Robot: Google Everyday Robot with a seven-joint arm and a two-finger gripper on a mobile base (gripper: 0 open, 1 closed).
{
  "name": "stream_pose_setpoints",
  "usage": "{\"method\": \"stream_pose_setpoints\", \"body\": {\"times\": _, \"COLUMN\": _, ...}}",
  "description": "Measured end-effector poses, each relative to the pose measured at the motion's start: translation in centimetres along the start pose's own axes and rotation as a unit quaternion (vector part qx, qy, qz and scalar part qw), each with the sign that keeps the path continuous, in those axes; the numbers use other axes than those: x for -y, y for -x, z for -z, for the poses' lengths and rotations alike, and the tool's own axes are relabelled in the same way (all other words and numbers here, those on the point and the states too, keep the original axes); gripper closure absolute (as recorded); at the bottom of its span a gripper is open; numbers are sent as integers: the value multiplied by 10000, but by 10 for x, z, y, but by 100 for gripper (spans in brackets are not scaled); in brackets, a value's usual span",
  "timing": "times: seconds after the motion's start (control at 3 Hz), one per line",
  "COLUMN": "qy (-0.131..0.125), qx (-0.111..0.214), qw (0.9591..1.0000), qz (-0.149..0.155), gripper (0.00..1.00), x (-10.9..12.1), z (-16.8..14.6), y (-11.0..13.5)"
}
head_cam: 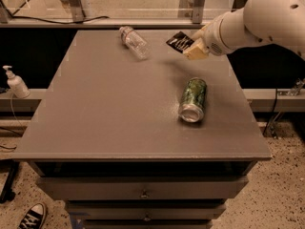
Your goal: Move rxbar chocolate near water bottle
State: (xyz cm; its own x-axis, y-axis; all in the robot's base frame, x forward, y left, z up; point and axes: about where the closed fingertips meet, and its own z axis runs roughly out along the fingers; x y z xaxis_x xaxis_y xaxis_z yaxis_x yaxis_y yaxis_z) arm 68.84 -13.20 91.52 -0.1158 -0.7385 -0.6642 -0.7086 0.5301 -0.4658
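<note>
The rxbar chocolate [179, 41] is a thin black wrapper with white text, held in the air above the table's far right part. My gripper [194, 48] is shut on its right end, with the white arm reaching in from the right. The water bottle [133, 42] is a clear ribbed bottle lying on its side at the far middle of the table, to the left of the bar and apart from it.
A green drink can [193, 99] lies on its side on the grey table [109, 109], below the gripper. A white pump dispenser bottle [15, 81] stands on a ledge at the left. Drawers run under the table front. A shoe lies on the floor at bottom left.
</note>
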Motion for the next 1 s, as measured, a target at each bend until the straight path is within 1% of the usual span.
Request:
{"method": "stream_pose_setpoints", "body": {"times": 0.33, "qy": 372, "qx": 326, "qw": 9984, "qz": -255, "gripper": 100, "x": 1, "z": -21, "y": -4}}
{"method": "stream_pose_setpoints", "body": {"times": 0.67, "qy": 693, "qx": 558, "qw": 9953, "qz": -381, "gripper": 100, "x": -5, "z": -38, "y": 0}}
{"method": "stream_pose_setpoints", "body": {"times": 1.0, "qy": 957, "qx": 574, "qw": 9930, "qz": -375, "gripper": 100, "x": -15, "z": -53, "y": 0}}
